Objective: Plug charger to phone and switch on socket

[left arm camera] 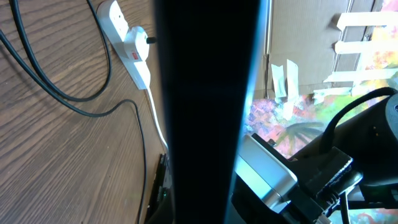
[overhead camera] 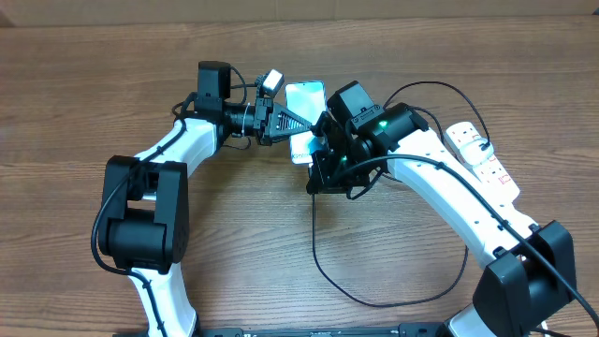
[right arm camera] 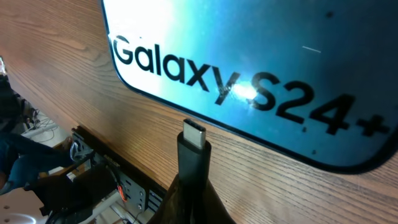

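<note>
The phone (overhead camera: 305, 98) is held up above the table's middle back, its light blue screen lit. In the right wrist view its screen (right arm camera: 249, 56) reads "Galaxy S24+". My left gripper (overhead camera: 292, 124) reaches in from the left and is shut on the phone, which fills the left wrist view as a dark slab (left arm camera: 205, 93). My right gripper (overhead camera: 323, 168) is shut on the charger's connector (right arm camera: 193, 140). The metal tip points at the phone's edge, a short gap away. The charger's black cable (overhead camera: 316, 245) loops toward the front. The white socket (overhead camera: 479, 154) lies at the right.
The socket also shows in the left wrist view (left arm camera: 127, 43), with its white cord (left arm camera: 155, 118) and the black cable (left arm camera: 62, 93) on the wood. The right arm's links (overhead camera: 440, 178) stretch between the phone and the socket. A cardboard wall (overhead camera: 374, 7) runs along the back.
</note>
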Controlling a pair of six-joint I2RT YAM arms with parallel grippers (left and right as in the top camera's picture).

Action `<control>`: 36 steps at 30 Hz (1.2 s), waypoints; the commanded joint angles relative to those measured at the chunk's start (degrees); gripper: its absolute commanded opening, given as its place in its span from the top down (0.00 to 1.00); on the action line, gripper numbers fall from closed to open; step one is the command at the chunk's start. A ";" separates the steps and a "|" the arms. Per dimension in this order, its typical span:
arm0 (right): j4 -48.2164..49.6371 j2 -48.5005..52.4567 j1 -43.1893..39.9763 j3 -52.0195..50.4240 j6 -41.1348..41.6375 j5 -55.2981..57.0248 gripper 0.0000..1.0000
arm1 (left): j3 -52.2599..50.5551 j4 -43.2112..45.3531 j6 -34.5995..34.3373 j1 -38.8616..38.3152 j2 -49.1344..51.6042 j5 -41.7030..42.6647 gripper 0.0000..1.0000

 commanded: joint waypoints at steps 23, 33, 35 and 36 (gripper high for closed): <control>-0.44 -0.26 -1.36 0.63 -0.15 -0.96 0.96 | 0.15 0.68 -2.91 0.31 -0.04 2.64 0.96; 0.07 -0.24 -3.96 0.63 -0.20 -4.09 0.96 | 0.15 0.70 -2.49 0.28 -0.04 2.64 0.96; 0.00 -0.26 -3.80 0.63 -0.22 -4.85 0.96 | 0.15 0.70 -2.49 0.28 -0.04 2.62 0.96; 0.00 -0.26 -3.61 0.63 -0.22 -5.07 0.96 | 0.15 0.72 -2.49 0.28 -0.04 2.62 0.96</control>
